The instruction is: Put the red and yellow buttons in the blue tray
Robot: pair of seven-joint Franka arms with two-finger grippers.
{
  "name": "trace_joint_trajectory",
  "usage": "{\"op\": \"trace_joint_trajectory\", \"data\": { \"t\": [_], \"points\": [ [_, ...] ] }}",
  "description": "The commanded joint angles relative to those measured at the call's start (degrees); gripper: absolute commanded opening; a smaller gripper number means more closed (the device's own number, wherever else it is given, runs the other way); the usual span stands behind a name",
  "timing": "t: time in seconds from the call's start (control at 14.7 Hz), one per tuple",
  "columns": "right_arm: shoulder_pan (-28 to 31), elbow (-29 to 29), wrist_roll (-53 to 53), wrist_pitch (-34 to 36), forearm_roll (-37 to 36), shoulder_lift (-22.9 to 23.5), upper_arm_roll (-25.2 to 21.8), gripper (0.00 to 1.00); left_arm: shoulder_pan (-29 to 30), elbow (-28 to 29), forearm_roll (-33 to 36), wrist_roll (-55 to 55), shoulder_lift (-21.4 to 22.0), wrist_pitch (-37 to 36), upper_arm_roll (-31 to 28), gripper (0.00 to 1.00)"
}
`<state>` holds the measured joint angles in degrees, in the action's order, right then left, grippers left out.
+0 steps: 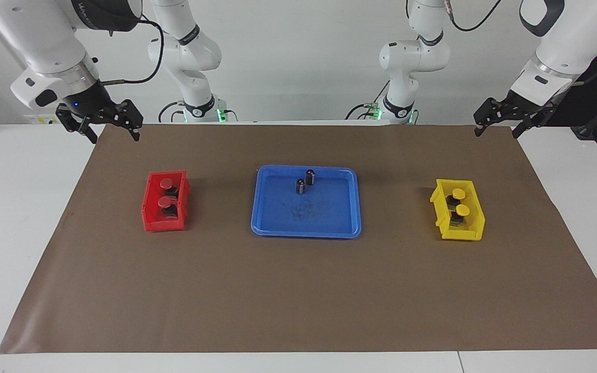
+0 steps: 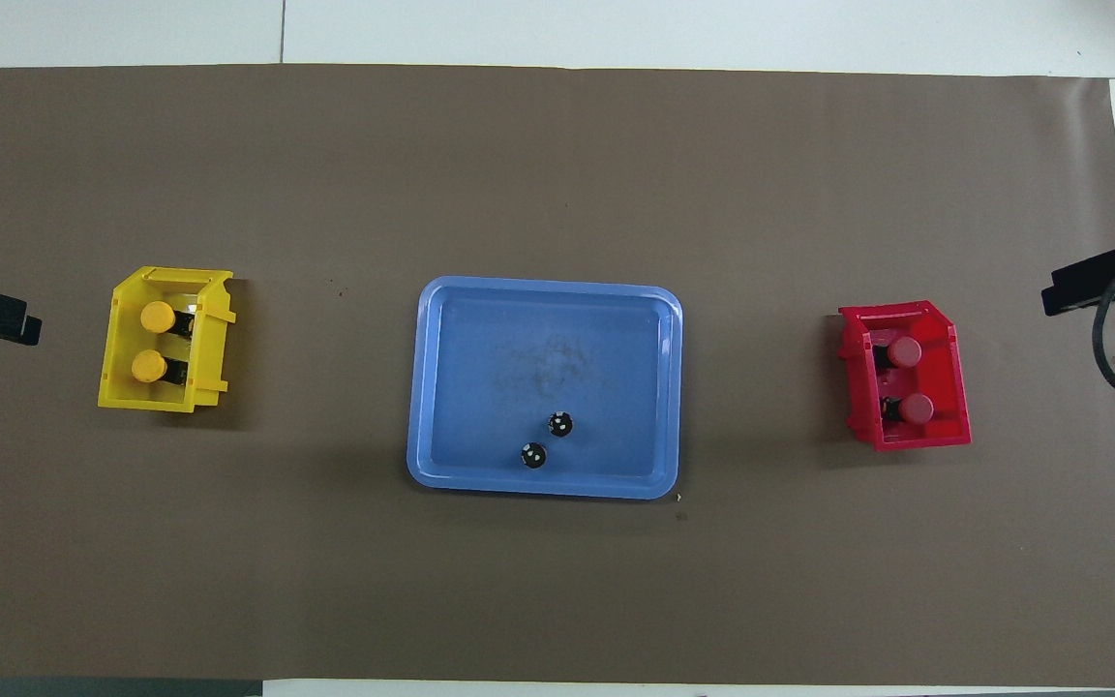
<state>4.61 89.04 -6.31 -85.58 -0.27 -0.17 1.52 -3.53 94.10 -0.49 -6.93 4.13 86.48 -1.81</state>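
Two red buttons (image 1: 166, 184) (image 1: 165, 202) sit in the small red bin (image 1: 148, 207), also in the overhead view (image 2: 904, 351) (image 2: 917, 409). Two yellow buttons (image 1: 458, 194) (image 1: 463, 210) sit in the small yellow bin (image 1: 472, 228), also in the overhead view (image 2: 157, 316) (image 2: 148, 366). The blue tray (image 1: 324, 217) (image 2: 519, 348) lies between the bins and holds no buttons. My right gripper (image 1: 115, 137) hangs open and empty over the mat's edge at the right arm's end. My left gripper (image 1: 496, 133) hangs open and empty over the mat's edge at the left arm's end. Both arms wait.
Two dark capless cylinders (image 1: 310, 176) (image 1: 301, 186) stand in the blue tray, in the part nearer to the robots, also in the overhead view (image 2: 560, 424) (image 2: 533, 455). A brown mat (image 1: 298, 290) covers the white table.
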Motion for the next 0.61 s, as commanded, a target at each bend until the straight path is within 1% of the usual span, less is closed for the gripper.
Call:
{"op": "trace_joint_trajectory", "data": {
  "t": [0.0, 0.27, 0.54],
  "points": [
    [0.0, 1.5, 0.3, -1.0, 0.7, -1.1, 0.0, 1.0, -0.6, 1.2, 0.9, -0.4, 1.1, 0.5, -0.2, 1.0],
    [-0.2, 1.5, 0.5, -0.9, 0.7, -1.1, 0.0, 1.0, -0.6, 1.3, 0.9, -0.3, 1.1, 0.3, -0.2, 1.0],
    [-0.2, 1.5, 0.7, -2.7, 0.6, -1.1, 0.0, 1.0, -0.1, 1.4, 0.9, -0.2, 1.1, 0.2, -0.2, 1.0]
  ]
}}
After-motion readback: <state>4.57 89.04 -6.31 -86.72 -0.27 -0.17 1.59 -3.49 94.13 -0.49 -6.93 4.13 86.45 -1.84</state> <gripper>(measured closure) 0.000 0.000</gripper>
